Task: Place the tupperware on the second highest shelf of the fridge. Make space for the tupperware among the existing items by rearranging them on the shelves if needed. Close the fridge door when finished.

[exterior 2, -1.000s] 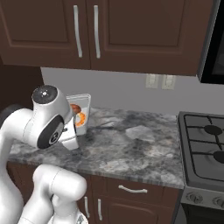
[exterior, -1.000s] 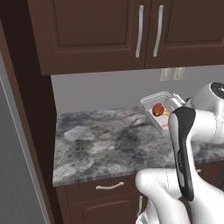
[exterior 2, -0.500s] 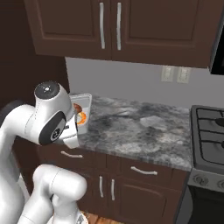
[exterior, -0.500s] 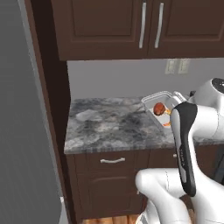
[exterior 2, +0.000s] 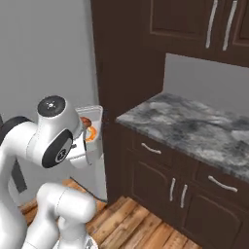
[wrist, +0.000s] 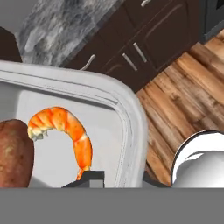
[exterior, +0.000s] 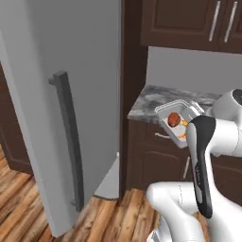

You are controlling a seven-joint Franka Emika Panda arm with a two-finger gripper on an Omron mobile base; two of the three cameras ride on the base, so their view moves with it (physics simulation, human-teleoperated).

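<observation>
Tupperware (exterior: 176, 119) with shrimp (wrist: 65, 131) carried by gripper, clamped on rim; fridge door (exterior: 52, 94) alongside

No readable text, labels, brands, numbers or signs in any view. Fridge door (exterior: 56, 94) is plain grey w/ a dark handle, no logo or badge. Upper cabinets (exterior 2: 194, 29) and lower cabinet fronts (exterior 2: 160, 175) are plain dark wood w/ bare metal pulls. Granite counter (exterior 2: 194, 129) shows mottled pattern only, no markings. Tupperware (wrist: 127, 127) is clear/white w/ no print or sticker on rim or wall; inside are a shrimp (wrist: 70, 131) and a brown food item (wrist: 13, 153), neither labelled. Robot arm casing is white and dark, w/ faint unreadable lettering on the dark panel.
</observation>
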